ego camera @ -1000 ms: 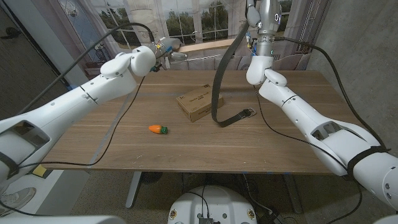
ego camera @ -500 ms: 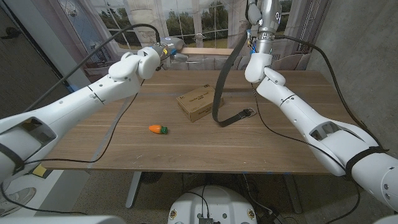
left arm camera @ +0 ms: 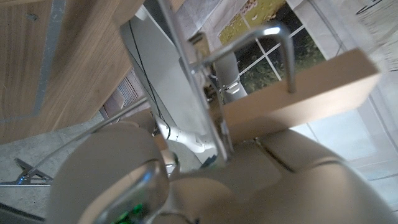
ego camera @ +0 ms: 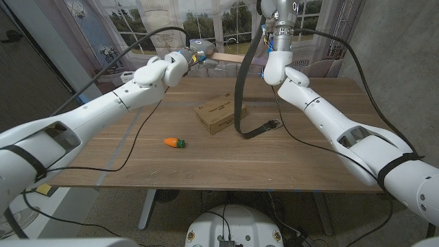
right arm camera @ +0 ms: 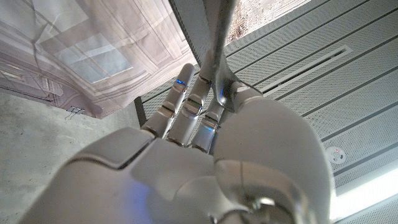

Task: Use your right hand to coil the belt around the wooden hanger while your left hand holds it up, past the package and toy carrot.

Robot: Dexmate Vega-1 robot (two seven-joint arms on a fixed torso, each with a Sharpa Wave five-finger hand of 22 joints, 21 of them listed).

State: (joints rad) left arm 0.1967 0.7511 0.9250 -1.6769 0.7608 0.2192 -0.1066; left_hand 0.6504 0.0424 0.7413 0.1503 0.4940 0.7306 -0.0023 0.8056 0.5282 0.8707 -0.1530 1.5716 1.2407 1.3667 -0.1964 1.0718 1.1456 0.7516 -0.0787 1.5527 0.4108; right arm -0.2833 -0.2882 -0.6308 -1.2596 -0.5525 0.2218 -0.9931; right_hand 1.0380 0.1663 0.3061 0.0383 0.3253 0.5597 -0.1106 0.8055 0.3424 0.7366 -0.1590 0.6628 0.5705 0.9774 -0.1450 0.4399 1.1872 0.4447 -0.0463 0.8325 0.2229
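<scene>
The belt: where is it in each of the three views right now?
Head view: belt hangs from the right hand, its buckle end on the table.
Left wrist view: I cannot make it out.
Right wrist view: a strap rising from the hand.
Shared landmark: the right hand.

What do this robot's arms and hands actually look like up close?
Both arms are glossy white rounded shells joined in segments, with grey inset panels and dark bands near the shoulders. Black cables loop loosely alongside each. The left robot hand is metallic grey. The right robot hand has pale grey-white fingers with a small blue light on one.
</scene>
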